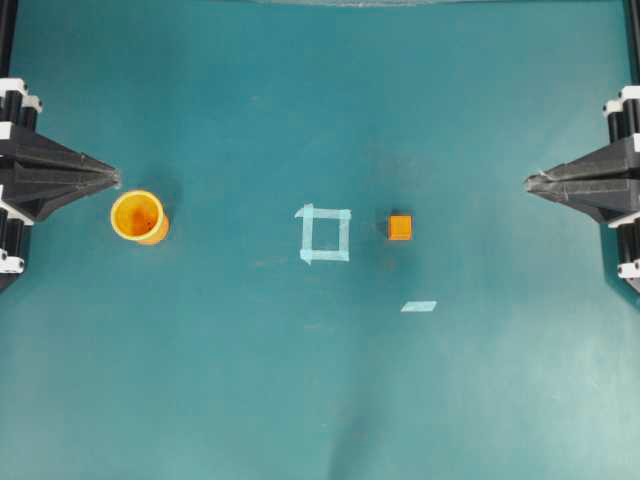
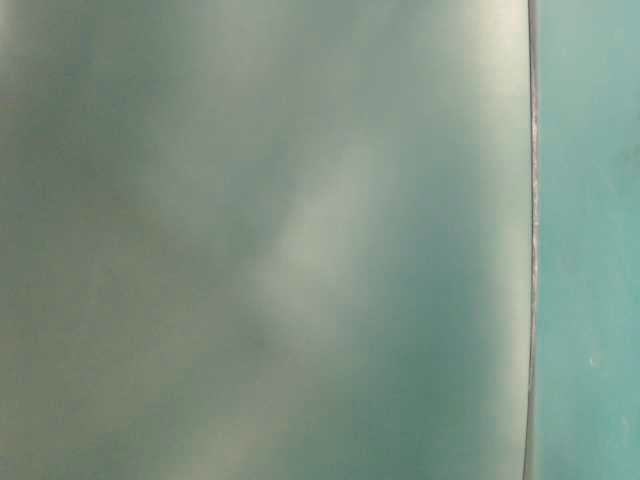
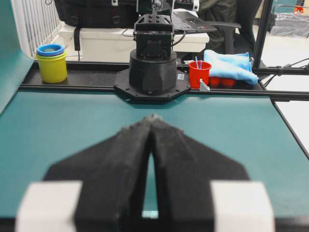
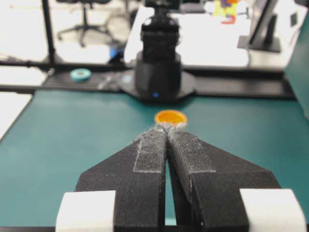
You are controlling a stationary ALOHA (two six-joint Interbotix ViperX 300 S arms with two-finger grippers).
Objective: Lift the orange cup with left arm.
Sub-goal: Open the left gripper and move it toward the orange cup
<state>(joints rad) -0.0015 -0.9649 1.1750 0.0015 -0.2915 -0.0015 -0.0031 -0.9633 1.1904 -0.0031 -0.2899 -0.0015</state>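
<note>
Teal table [image 1: 320, 400], cup [image 1: 138, 216] upright near its left edge, mouth up, left gripper [image 1: 112, 179] just beside it, jaws together, tape square [image 1: 325, 234] mid-table, cube [image 1: 400, 227] right of it, right gripper [image 1: 530, 182] at right edge, jaws together.

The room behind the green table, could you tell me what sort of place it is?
Probably a robotics lab or workshop. Two black robot arms face each other across the table, an office chair stands behind it, and stacked plastic cups sit on the edge.
</note>
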